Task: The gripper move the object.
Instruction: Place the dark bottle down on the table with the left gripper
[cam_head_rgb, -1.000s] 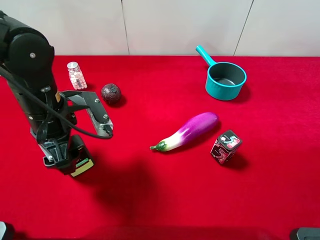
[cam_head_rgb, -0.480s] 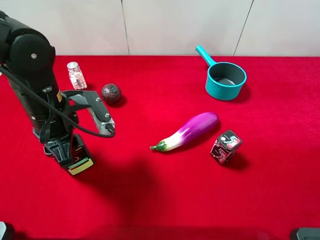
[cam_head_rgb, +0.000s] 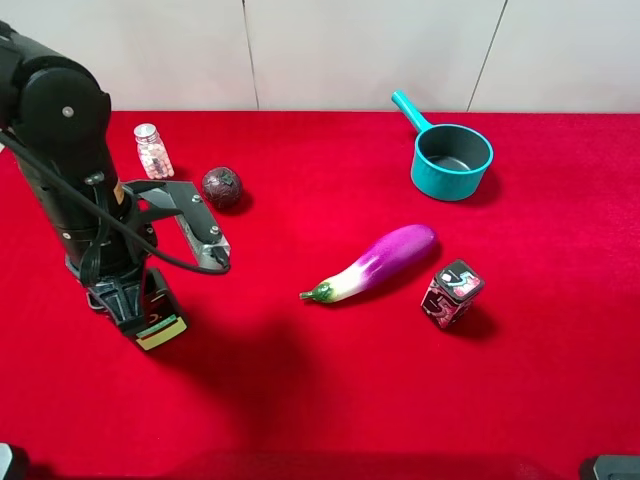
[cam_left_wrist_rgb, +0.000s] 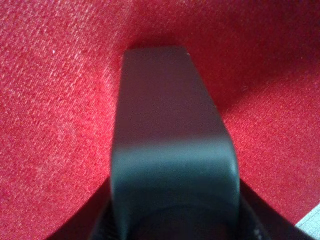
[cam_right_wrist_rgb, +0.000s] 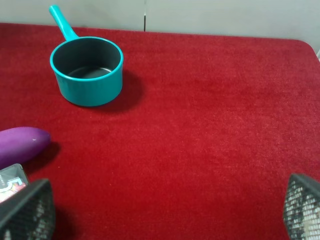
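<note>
Exterior high: left end effector (cam_head_rgb: 132, 302) tight on object (cam_head_rgb: 157, 310), yellow-green label (cam_head_rgb: 163, 333) unreadable.

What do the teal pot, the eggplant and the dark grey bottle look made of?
Teal pot: likely painted or enamelled metal, though it could be plastic; smooth teal outside, dark matte inside.
Eggplant: probably a plastic replica; even gloss and a clean purple-to-white fade.
Dark grey bottle: likely plastic; matte, smooth face with rounded edges.
</note>
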